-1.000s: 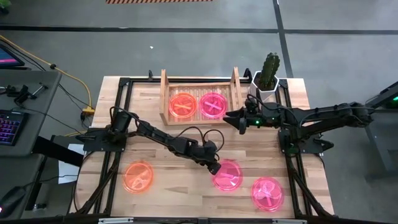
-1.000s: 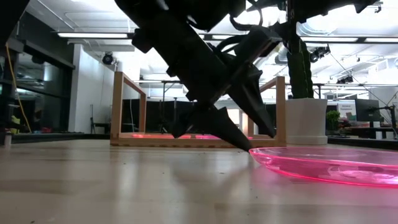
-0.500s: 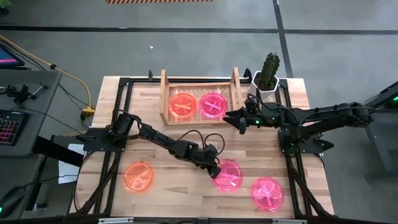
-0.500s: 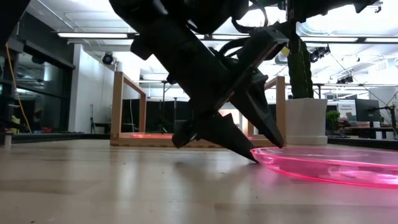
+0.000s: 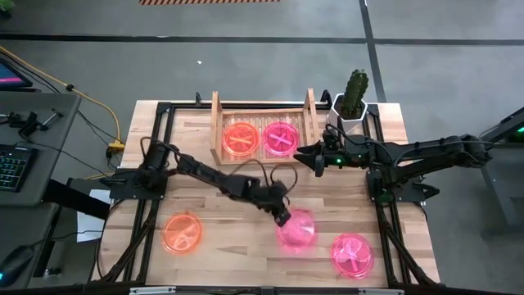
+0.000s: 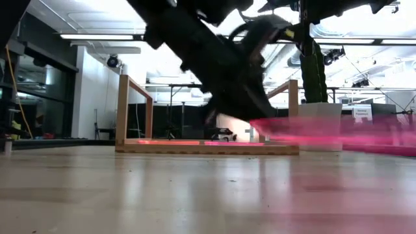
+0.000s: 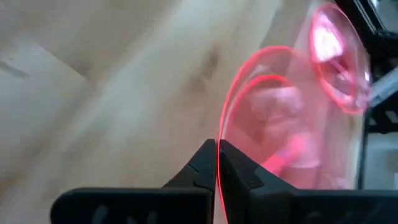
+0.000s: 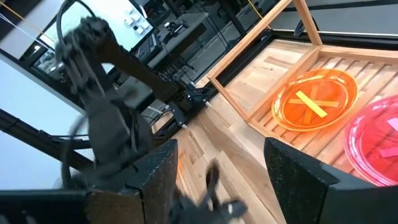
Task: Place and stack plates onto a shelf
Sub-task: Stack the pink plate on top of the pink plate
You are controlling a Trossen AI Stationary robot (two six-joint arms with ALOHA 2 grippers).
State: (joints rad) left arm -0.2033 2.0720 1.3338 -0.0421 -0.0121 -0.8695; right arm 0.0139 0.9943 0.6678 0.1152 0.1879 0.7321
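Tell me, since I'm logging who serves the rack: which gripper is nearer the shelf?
Right. The right gripper hovers open just off the shelf, by its side board; the left gripper is farther out, pinching a pink plate.

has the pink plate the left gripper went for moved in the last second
Yes. The pink plate, pinched at its rim by the left gripper, has risen off the table: in the low view it now hangs level with the shelf boards instead of lying flat.

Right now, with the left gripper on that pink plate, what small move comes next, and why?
Probably keep raising it: the left gripper is shut on the pink plate's rim, and the low view shows the plate off the table. Then carry it toward the shelf.
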